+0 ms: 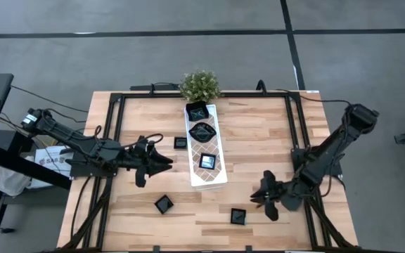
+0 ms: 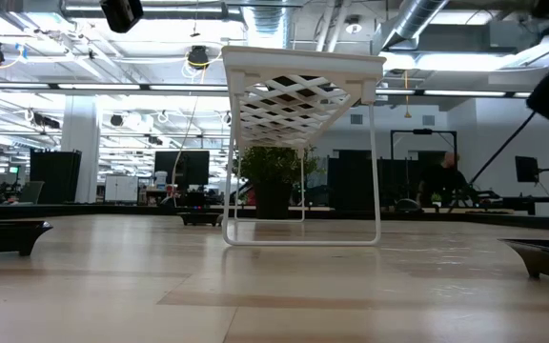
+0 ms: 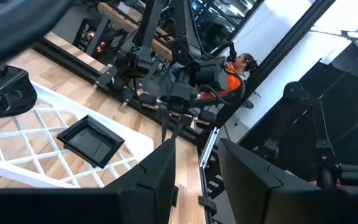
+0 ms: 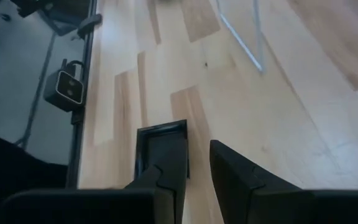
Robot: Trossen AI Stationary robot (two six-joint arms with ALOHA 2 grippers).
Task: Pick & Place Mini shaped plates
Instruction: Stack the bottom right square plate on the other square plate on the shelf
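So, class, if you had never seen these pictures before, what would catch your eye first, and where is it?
The long white lattice tray in the table's middle stands out, carrying three black mini plates in a row, with a small green plant at its far end. Two dark arms flank it: the left gripper open beside the tray, the right gripper open near a loose square plate on the wood.

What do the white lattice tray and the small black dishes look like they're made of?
Long white lattice tray: probably moulded plastic or coated metal; thin matte slats on wire-like legs. Small black square dishes: glossy, light glints off them, so glazed ceramic or hard plastic; can't tell which.
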